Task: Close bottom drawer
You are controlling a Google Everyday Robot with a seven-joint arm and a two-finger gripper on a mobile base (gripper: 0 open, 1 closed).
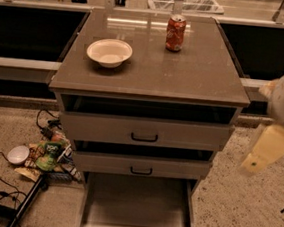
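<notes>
The pale, cream-yellow robot hand [265, 150] hangs in the air to the right of the grey-beige three-drawer cabinet [151, 73]. It is level with the upper two drawers, well apart from the cabinet and touching nothing. It is spread fully open, and nothing shows in its hold.

The bottom drawer [135, 205], a deep, plain grey tray, stands pulled far out from the foot of the cabinet. Its front panel lies at the near edge of the view and its handle is out of sight. The tray looks empty, so it should be light, and it is a stiff box that probably slides on runners. It likely needs no grasp. A flat push on the outer face of the front panel, near the middle, should send it in without skewing. For that the hand has to come low and round to the cabinet's front.

There are three drawers in all. The top drawer [145, 131] and the middle drawer [142, 165] are each shut, and each shows one small dark handle, two handles in view. On the cabinet's top surface stand one shallow white bowl [109, 52] toward the left and one red soda can [175, 33] toward the back. On the floor left of the cabinet lies a heap of snack bags [47, 154] too jumbled to count.
</notes>
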